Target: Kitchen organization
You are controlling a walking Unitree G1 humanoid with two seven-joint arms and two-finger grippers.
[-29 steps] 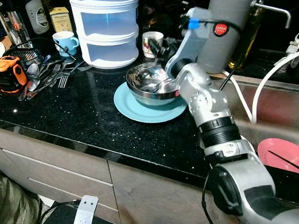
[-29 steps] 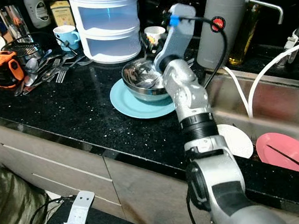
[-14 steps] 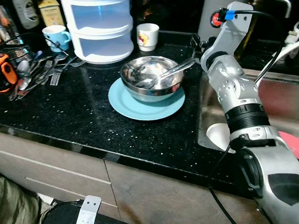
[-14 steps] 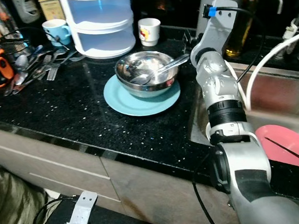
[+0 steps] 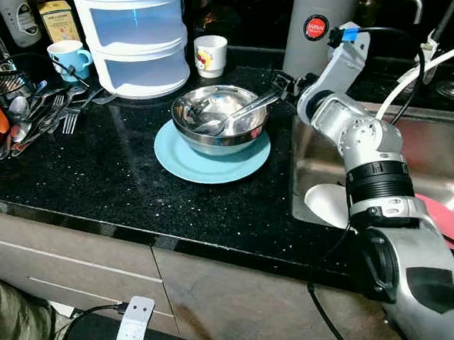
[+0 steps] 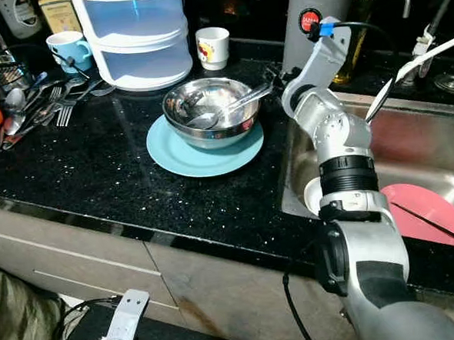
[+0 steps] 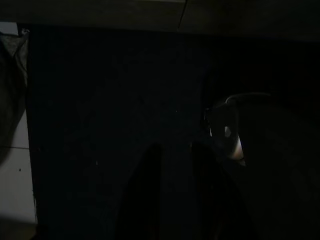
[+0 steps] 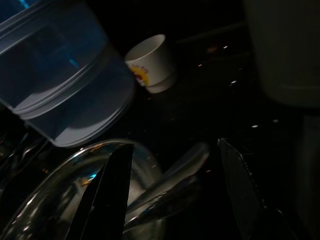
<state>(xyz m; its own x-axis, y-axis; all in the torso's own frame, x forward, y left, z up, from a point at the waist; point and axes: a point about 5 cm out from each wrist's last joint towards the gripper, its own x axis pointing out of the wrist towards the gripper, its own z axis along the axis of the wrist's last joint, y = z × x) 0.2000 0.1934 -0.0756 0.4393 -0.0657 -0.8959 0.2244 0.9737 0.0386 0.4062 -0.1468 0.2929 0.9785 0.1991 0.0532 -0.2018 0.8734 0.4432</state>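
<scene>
Reaching over the edge of the steel sink (image 5: 434, 146), the right silver arm holds its right pincer (image 8: 172, 195) near the protruding handle of the long metal spoon (image 5: 235, 115), with the two black fingers (image 8: 112, 190) spread wide apart on either side of the handle and not touching it. The spoon lies slanted inside the shiny round steel bowl (image 5: 218, 118), its handle jutting over the rim toward the sink. The bowl sits on a light blue round plate (image 5: 211, 154) on the black speckled tabletop (image 5: 96, 178). Behind the bowl stand a translucent white stacked drawer unit (image 5: 133, 41) and, just beside it, a small white cup with a red and yellow picture (image 5: 210, 55). A tall grey cylindrical canister with a red round label (image 5: 318, 26) stands at the back near the sink. Farther along the tabletop lie a heap of loose forks and spoons (image 5: 43, 119) and a blue mug (image 5: 70, 58). In the sink rest a white plate (image 5: 325, 206) and a pink plate (image 6: 426, 212). The left pincer (image 7: 175, 190) hangs idle in deep shade, its dark fingers showing a narrow gap between them.
</scene>
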